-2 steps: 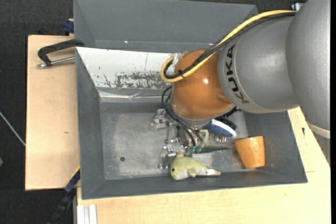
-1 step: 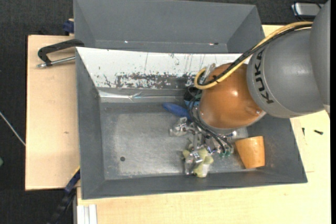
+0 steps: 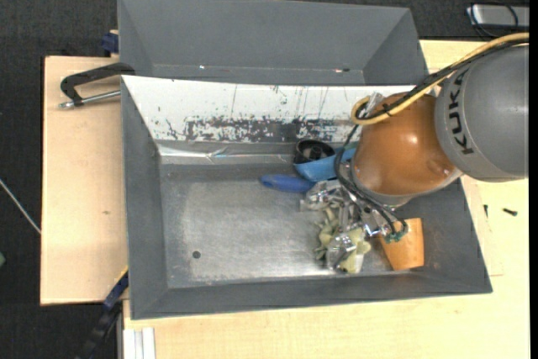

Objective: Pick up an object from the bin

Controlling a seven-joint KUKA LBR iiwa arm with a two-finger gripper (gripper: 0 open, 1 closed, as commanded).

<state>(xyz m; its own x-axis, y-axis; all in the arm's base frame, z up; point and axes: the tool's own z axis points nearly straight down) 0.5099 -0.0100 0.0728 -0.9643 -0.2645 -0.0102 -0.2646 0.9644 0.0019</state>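
Roughly, bin [image 3: 143, 206]: grey metal, its things gathered toward the lower right of the frame.
Blue piece [image 3: 286, 181]: flat, lying right of centre, just left of the gripper.
Black round thing [image 3: 313, 151]: by the back wall, above the blue piece.
Gripper [image 3: 340, 235]: low over a small heap of pale bits [image 3: 349, 258]; apart or together, I cannot tell.
Orange block [image 3: 405, 246]: just right of the heap.
Step in hand: probably settling on one pale bit; centre on it, stay clear of the orange block, then lift straight.

Overhead, slightly oblique, above bin [image 3: 227, 231]
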